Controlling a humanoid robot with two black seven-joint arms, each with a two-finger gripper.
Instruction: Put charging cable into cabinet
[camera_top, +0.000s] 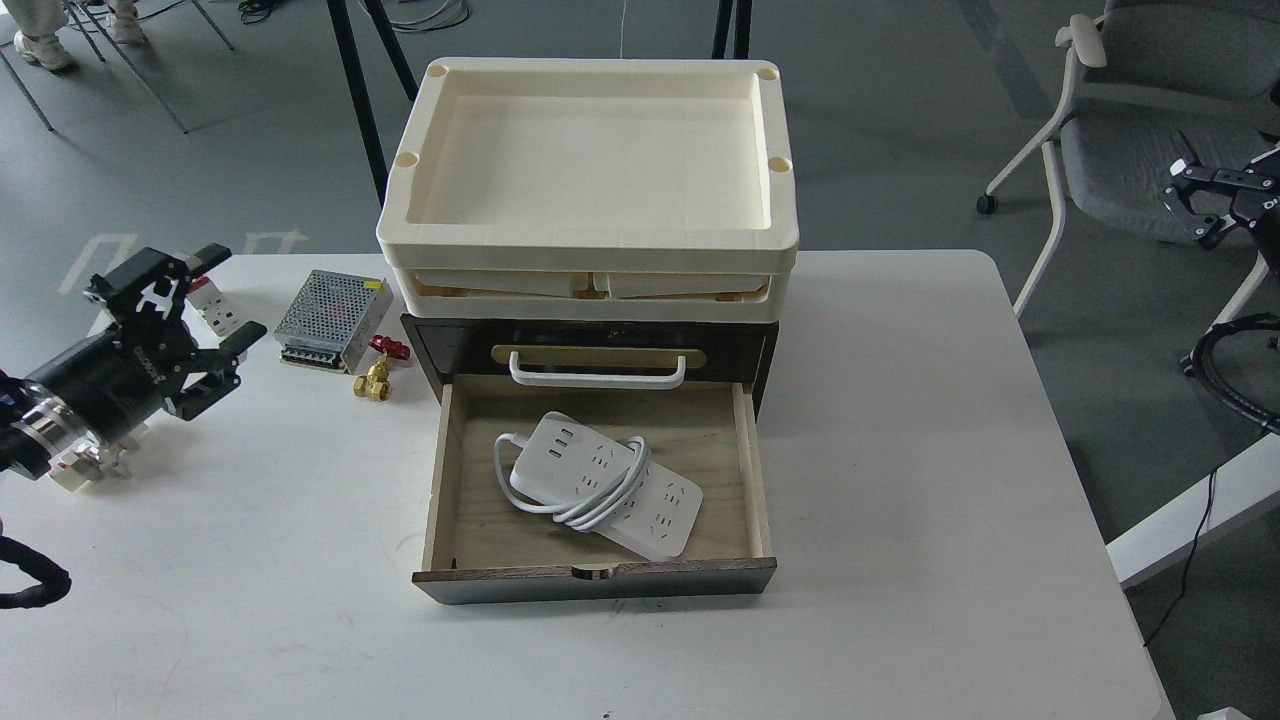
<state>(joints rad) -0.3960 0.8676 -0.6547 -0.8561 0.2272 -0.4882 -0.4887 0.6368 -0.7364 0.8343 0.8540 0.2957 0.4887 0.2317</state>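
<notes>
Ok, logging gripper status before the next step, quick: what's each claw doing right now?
Left claw: open, holding nothing, over the table.
Right claw: open, empty, off to the side of the table.

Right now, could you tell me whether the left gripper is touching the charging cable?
Apart. The head view shows the left gripper out over the table's left side, while the charging cable lies inside the open drawer, the metal power supply and brass valve between them.

Head view, apparently steeply down, near table (900, 450)

Bright, even, sharp; soft shadows.
</notes>
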